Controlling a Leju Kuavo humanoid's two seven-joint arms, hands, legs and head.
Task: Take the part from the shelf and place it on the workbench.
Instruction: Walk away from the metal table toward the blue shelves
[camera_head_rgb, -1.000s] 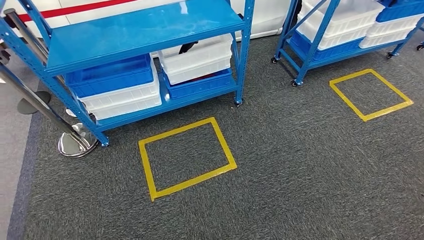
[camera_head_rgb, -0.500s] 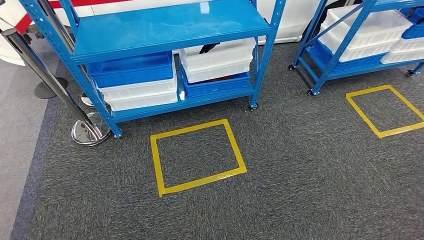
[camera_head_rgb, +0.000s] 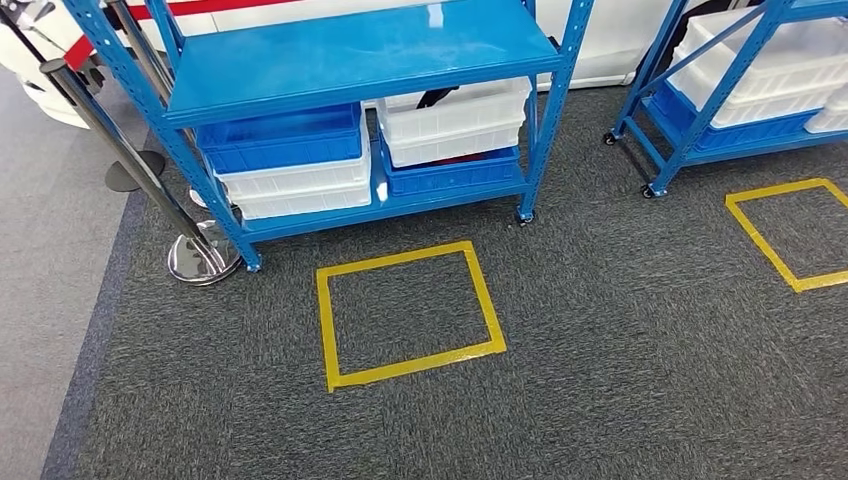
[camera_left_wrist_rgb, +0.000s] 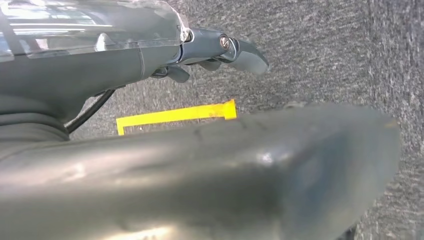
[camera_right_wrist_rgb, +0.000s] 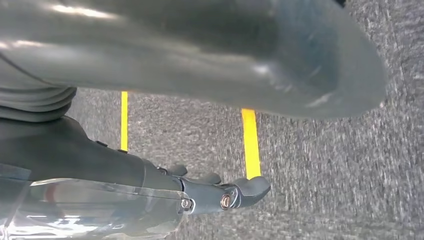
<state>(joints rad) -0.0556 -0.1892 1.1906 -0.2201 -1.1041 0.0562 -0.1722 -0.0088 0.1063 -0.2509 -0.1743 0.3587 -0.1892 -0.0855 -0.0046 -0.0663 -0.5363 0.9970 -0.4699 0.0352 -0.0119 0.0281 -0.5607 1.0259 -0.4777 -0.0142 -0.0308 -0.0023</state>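
Shelf (camera_head_rgb: 360, 55) ahead of us, and hands first. Our left hand (camera_left_wrist_rgb: 215, 52) hangs over the carpet with its fingers loosely apart and nothing in them. Our right hand (camera_right_wrist_rgb: 215, 192) is the same: fingers slack, holding nothing. Below each hand runs a strip of yellow tape on the floor.

Outward now. A yellow square (camera_head_rgb: 410, 312) is taped on the dark grey carpet (camera_head_rgb: 620, 340) just in front of the shelf's lower edge, with bare carpet on every side of it — plenty of room there. The shelf stands on small castors, and its top deck is bare blue.

On its lower deck, a blue bin (camera_head_rgb: 280, 145) sits on a white bin (camera_head_rgb: 300, 185) at the left. At the right, stacked white bins (camera_head_rgb: 455, 120) rest on another blue one. A dark item (camera_head_rgb: 437, 97) pokes out of the top white bin — we cannot tell whether that is the part.

A chrome stanchion base (camera_head_rgb: 203, 258) sits touching or just beside the shelf's left front leg, where the carpet meets smoother grey floor (camera_head_rgb: 50, 300). To the right a carpet aisle separates the shelf from a second rack (camera_head_rgb: 700, 110), which has a second yellow square (camera_head_rgb: 790, 235) before it.
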